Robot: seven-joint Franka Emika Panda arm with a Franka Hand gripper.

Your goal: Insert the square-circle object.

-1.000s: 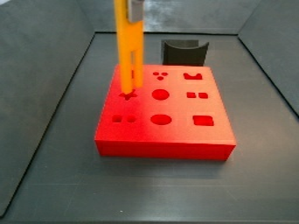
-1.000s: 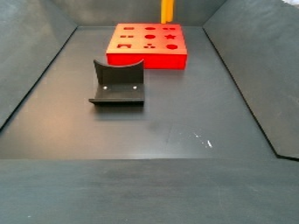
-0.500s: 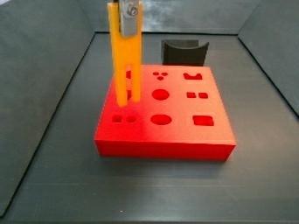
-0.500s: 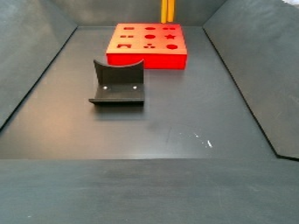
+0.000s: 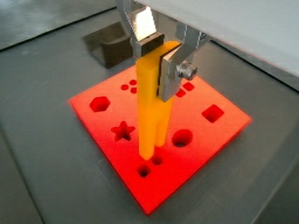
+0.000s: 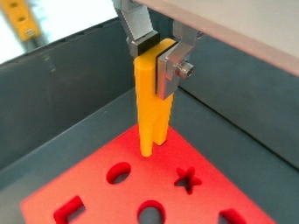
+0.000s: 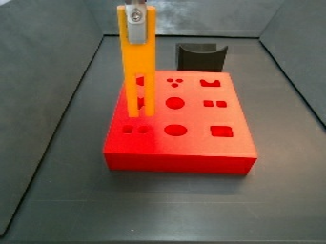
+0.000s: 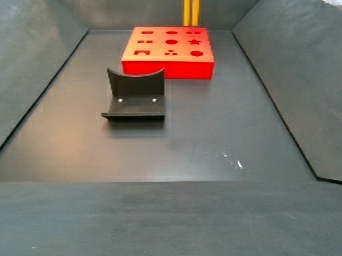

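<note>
The square-circle object, a long orange-yellow bar (image 7: 136, 71), hangs upright in my gripper (image 7: 136, 13). The gripper is shut on its upper end, as both wrist views show (image 5: 149, 66) (image 6: 152, 58). The bar (image 5: 152, 109) (image 6: 151, 109) has its split lower end over the red block (image 7: 192, 143) with shaped holes, at the left column of holes near a corner. I cannot tell whether it touches the block. In a side view only the bar's lower part (image 8: 193, 11) shows, behind the red block (image 8: 168, 62).
The dark fixture (image 8: 135, 96) stands on the floor in front of the block in one side view and behind it (image 7: 200, 54) in the other. It also shows in a wrist view (image 5: 108, 42). Grey bin walls (image 7: 51, 105) rise on all sides.
Since a second ago the bar's lower end has moved from the block's star hole toward the front along the left column. In the last half second it barely moved.
</note>
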